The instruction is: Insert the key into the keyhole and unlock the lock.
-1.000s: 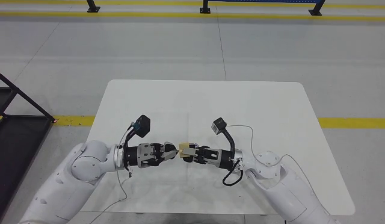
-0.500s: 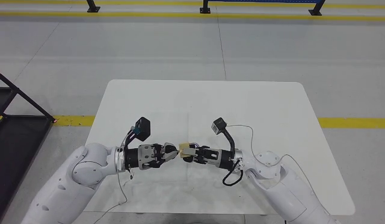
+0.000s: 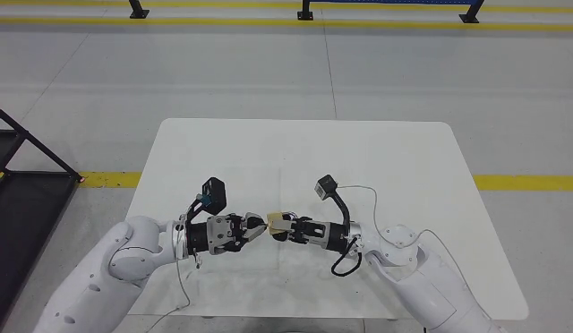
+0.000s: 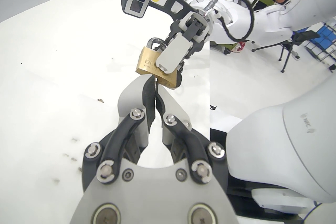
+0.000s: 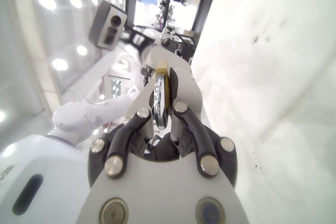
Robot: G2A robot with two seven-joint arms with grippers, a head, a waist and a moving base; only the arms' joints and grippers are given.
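Observation:
A brass padlock (image 4: 148,65) with a silver shackle hangs above the white table (image 3: 358,154), near its front edge. My right gripper (image 5: 164,70) is shut on the padlock's body; the shackle (image 5: 160,101) lies back between its fingers. My left gripper (image 4: 155,83) faces it from the other side, shut on a thin key (image 4: 156,81). The key's blade meets the underside of the padlock; how deep it sits is hidden. In the top view the left gripper (image 3: 259,229), padlock (image 3: 276,217) and right gripper (image 3: 285,229) stand in one line.
Small dark specks mark the table (image 4: 65,154) beside the left gripper. A black frame (image 3: 27,163) stands on the floor off the table's left side. A yellow floor line (image 3: 519,182) runs behind the table.
My left arm's wrist and elbow have shifted slightly toward the table's front edge. Both grippers have stayed at the padlock.

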